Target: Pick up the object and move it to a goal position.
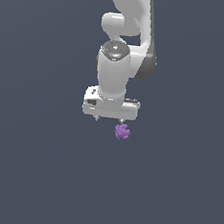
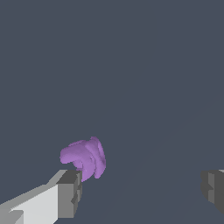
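I see the small purple lumpy plastic-looking piece with stubby rounded prongs [image 1: 122, 132] lying on the flat, dark grey-blue surface [image 1: 33, 174], and I place everything else by that piece. In the exterior view it sits just below the white gripper [image 1: 109, 119], near the fingertip on the exterior view's right, not between the two tips. In the wrist view the piece [image 2: 84, 158] shows just beside the grey pad of one finger [image 2: 70, 193]; I cannot tell whether they touch. The other finger's pad [image 2: 213, 189] is well apart from it, across a broad gap with only bare surface showing, so I read the jaws as spread wide and holding nothing. Above the piece rises the white arm with its rounded joints [image 1: 116, 70]. Around the piece I see only the plain surface [image 2: 131, 65]; nothing stands between it and the fingers.
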`<state>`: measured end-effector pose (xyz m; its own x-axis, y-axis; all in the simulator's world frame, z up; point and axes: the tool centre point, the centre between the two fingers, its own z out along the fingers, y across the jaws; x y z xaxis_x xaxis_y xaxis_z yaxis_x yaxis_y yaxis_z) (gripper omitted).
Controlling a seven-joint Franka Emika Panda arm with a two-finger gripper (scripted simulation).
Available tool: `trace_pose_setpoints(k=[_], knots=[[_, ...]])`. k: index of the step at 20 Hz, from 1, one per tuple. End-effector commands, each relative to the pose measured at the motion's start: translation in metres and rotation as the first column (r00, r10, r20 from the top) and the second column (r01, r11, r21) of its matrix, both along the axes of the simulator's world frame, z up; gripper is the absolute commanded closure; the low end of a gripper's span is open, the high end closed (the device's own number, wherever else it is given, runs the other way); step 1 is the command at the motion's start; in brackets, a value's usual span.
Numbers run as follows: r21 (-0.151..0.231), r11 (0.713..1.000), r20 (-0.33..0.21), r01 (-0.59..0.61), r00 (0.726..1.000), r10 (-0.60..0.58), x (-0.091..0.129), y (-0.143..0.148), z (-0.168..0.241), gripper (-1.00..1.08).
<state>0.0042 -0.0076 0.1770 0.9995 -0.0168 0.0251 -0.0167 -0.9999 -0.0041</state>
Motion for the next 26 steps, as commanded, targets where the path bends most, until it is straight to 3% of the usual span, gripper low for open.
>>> trace_pose_setpoints(k=[1, 16, 26], knots=[[0.000, 1.000, 0.000, 0.000, 1.000, 0.000, 0.000, 0.000, 0.000, -0.92], [-0.009, 1.000, 0.015, 0.024, 1.000, -0.024, 0.003, -0.005, -0.008, -0.92], [-0.011, 0.987, -0.008, -0.162, 0.987, 0.162, -0.015, 0.037, -0.053, -0.92]])
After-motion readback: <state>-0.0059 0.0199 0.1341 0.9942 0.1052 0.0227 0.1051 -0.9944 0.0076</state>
